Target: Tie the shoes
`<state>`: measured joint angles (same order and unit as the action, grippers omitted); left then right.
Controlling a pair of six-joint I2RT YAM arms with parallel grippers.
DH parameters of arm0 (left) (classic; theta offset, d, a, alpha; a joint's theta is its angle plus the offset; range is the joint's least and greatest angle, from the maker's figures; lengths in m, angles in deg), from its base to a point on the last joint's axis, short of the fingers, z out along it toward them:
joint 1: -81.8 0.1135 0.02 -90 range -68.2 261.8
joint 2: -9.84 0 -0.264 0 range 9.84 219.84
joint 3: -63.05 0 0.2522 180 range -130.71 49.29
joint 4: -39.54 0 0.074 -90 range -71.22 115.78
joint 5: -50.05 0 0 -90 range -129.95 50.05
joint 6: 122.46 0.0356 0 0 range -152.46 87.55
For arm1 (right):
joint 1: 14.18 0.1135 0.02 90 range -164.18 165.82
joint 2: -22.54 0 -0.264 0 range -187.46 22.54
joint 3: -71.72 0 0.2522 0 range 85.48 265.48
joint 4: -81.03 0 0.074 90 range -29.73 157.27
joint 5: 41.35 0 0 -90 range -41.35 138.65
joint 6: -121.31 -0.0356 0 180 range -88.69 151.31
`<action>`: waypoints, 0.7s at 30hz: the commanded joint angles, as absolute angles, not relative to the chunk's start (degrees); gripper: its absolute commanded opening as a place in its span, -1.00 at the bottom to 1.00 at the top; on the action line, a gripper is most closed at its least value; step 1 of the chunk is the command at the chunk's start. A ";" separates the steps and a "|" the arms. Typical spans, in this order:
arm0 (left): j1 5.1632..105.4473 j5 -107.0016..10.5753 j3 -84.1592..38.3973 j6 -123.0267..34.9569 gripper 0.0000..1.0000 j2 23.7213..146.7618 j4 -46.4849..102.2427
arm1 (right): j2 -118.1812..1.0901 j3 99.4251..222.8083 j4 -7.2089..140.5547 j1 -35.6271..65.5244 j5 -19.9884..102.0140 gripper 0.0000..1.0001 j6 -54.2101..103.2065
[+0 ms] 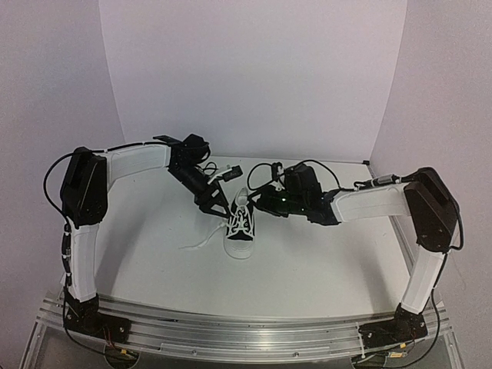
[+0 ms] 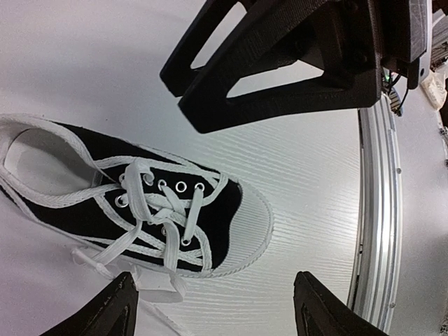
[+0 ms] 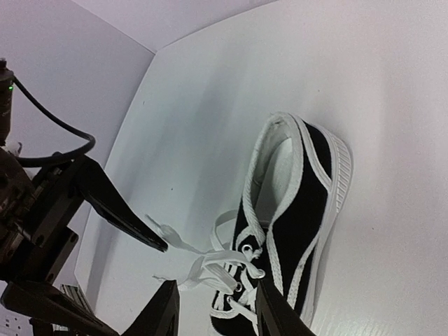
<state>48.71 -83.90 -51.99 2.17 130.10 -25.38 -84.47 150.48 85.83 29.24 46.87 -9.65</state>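
Note:
The shoe is a small black sneaker with a white toe cap pointing toward the near edge. It lies on the white table. Its white laces are loose, and one end trails left. My left gripper is open just left of the shoe's heel. In the left wrist view the shoe lies above the spread fingertips of that gripper. My right gripper is open at the heel's right. In the right wrist view the laces lie just above the gap of that gripper, next to the shoe.
The white backdrop curves up behind the table. The metal rail with the arm bases runs along the near edge and also shows in the left wrist view. The left gripper's finger shows beside a lace end in the right wrist view.

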 commanded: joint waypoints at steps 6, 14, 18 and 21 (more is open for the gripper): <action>53.67 -94.18 -53.57 -4.41 0.48 124.61 -22.86 | -84.37 161.27 79.43 29.32 43.40 -0.17 -5.55; 54.35 -95.42 -48.67 -5.31 0.42 124.02 -19.21 | -93.71 171.48 78.43 31.10 38.76 0.12 -8.89; 54.38 -94.08 -46.79 -3.08 0.41 123.74 -18.29 | -96.96 174.83 78.57 30.99 37.26 0.12 -11.57; 54.38 -93.46 -45.74 -2.50 0.40 123.94 -17.40 | -98.59 176.46 78.76 30.90 36.14 0.11 -13.69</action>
